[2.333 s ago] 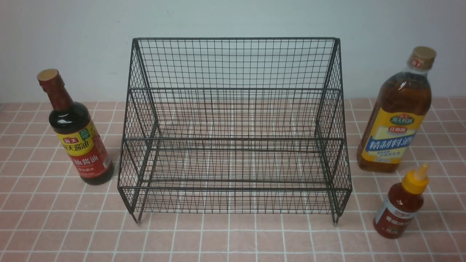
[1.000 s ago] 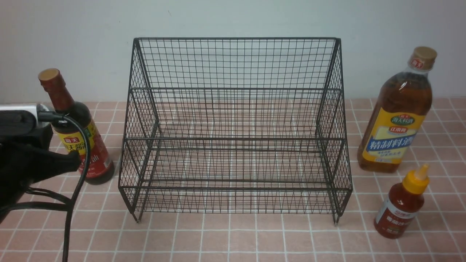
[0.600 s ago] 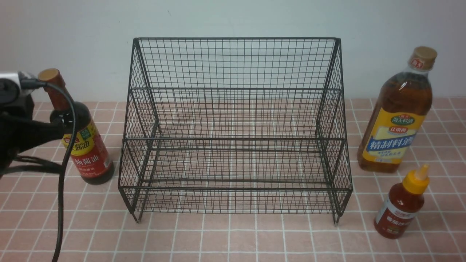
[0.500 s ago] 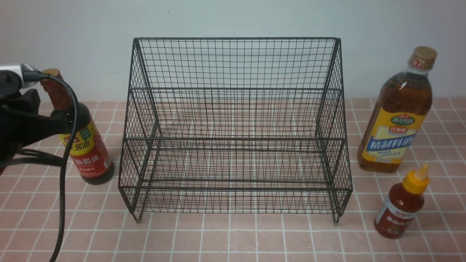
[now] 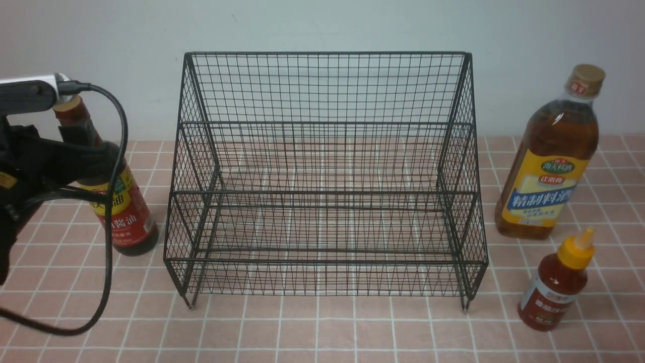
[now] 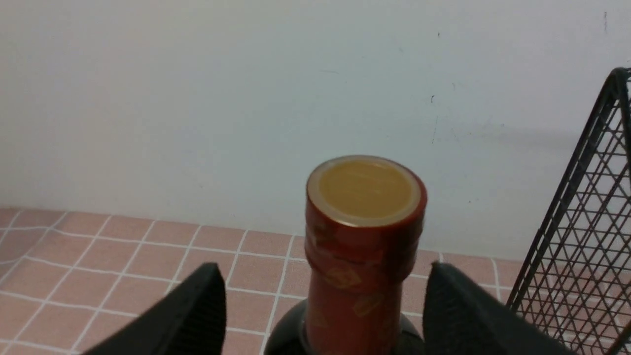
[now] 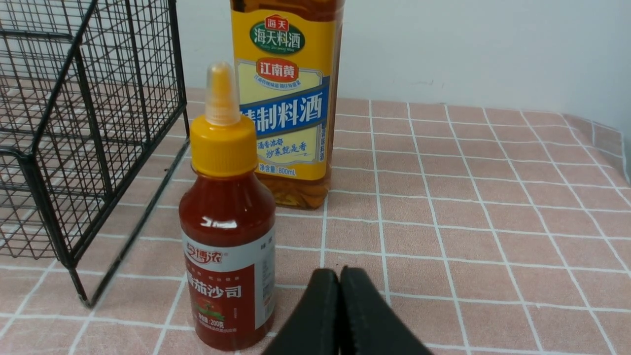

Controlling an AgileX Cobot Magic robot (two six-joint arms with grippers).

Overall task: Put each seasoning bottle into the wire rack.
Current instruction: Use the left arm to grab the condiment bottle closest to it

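The dark soy bottle (image 5: 123,222) stands left of the black wire rack (image 5: 322,261), which holds nothing. My left gripper (image 5: 93,154) is open, one finger on each side of the bottle's red neck with gaps on both sides; in the left wrist view (image 6: 325,296) the tan cap (image 6: 365,190) is just above the fingers. The tall amber bottle (image 5: 546,171) and the small red sauce bottle (image 5: 554,287) stand right of the rack. My right gripper (image 7: 340,276) is shut and empty, low beside the red sauce bottle (image 7: 227,236); it is out of the front view.
A pale wall stands close behind the rack and bottles. The left arm's black cable (image 5: 108,242) hangs in a loop in front of the soy bottle. The rack's side (image 7: 74,123) is close to the red sauce bottle. Pink tiled tabletop (image 5: 322,327) lies in front.
My left arm came in from the left, rose, and moved its open fingers around the soy bottle's neck. The bottles and rack have not moved.
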